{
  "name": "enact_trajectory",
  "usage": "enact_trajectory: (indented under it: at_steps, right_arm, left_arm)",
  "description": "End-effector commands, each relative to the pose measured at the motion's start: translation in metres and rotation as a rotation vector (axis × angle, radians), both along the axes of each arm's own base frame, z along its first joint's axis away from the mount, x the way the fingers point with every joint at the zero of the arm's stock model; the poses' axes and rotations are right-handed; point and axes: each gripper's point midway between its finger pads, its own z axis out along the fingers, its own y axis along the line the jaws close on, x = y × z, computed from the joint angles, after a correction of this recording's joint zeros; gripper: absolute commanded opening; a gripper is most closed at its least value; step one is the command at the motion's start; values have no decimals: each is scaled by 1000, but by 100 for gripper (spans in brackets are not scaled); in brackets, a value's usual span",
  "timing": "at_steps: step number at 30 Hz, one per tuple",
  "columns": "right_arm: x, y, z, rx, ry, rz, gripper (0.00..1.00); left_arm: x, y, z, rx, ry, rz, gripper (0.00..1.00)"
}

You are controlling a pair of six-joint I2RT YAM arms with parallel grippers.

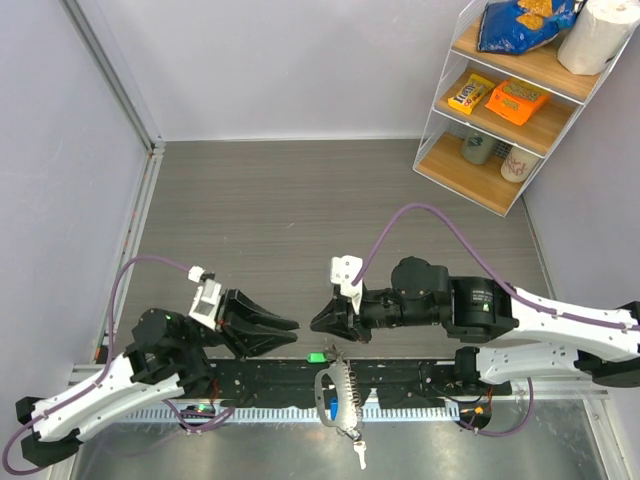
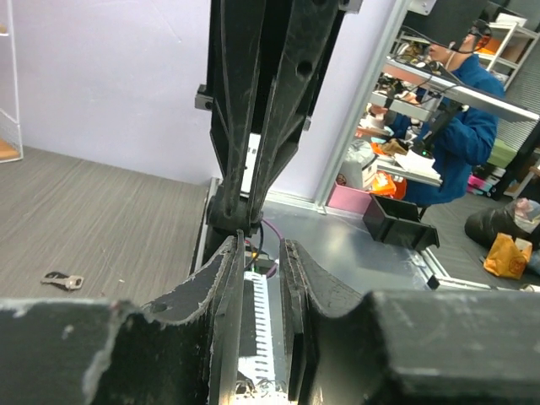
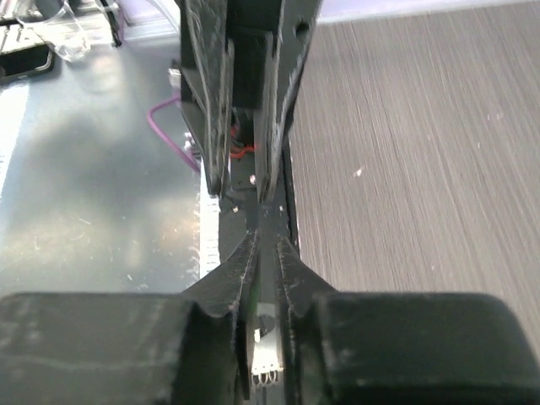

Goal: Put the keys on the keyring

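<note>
Grey keyring (image 1: pixel 320 390) just near-side of both tips | right gripper (image 1: pixel 314 325) barely open | left gripper (image 1: pixel 296 333) narrowly spread

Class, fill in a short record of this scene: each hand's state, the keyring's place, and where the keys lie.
Left hand: slightly open, nothing seen in the gap
Right hand: barely open, tip facing the left hand
Keyring: lying unheld across the black rail at the near edge
Green-headed key: loose beside the keyring's far end
Silver key: at the keyring's near end
Loose key: flat on the wood-grain tabletop
</note>
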Motion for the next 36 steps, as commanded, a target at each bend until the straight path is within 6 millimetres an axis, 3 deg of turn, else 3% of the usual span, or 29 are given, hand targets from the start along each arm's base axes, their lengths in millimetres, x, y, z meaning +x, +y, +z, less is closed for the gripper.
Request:
enact_trajectory:
  at_steps: [1,2,3,4,5,6,7,13,16,18,22,28,36]
  right_arm:
    - [11,-14,-21,-13,50,-102,27]
    - [11,-20,-23,-4,66,-124,30]
    - [11,-23,-41,-40,79,-134,36]
    - [13,-28,-43,-30,103,-161,39]
    - [12,-32,-63,-63,119,-170,42]
    - [10,-36,-67,-60,148,-179,43]
    - [15,-40,-88,-97,177,-233,45]
    - [7,-59,-170,-194,360,-321,52]
    - [-2,-65,-193,-202,451,-331,55]
    - [-12,-73,-219,-246,510,-323,56]
    - [-22,-78,-239,-263,589,-326,57]
    - [-25,-79,-254,-292,633,-345,62]
    - [-15,-83,-273,-287,696,-460,66]
  left_arm:
    - [14,3,0,18,18,86,30]
    - [18,3,-4,34,33,108,32]
    - [21,3,-8,50,49,122,33]
    - [24,2,-17,81,70,138,34]
    - [27,2,-22,94,82,153,35]
    - [29,2,-26,101,97,162,37]
    - [32,1,-34,116,118,173,38]
    - [41,0,-68,181,217,214,51]
    - [44,-3,-89,210,279,222,55]
    - [45,-3,-101,222,317,229,57]
    - [47,-7,-119,221,400,225,59]
    - [46,-11,-143,265,474,214,63]
    - [48,-12,-162,307,536,228,64]
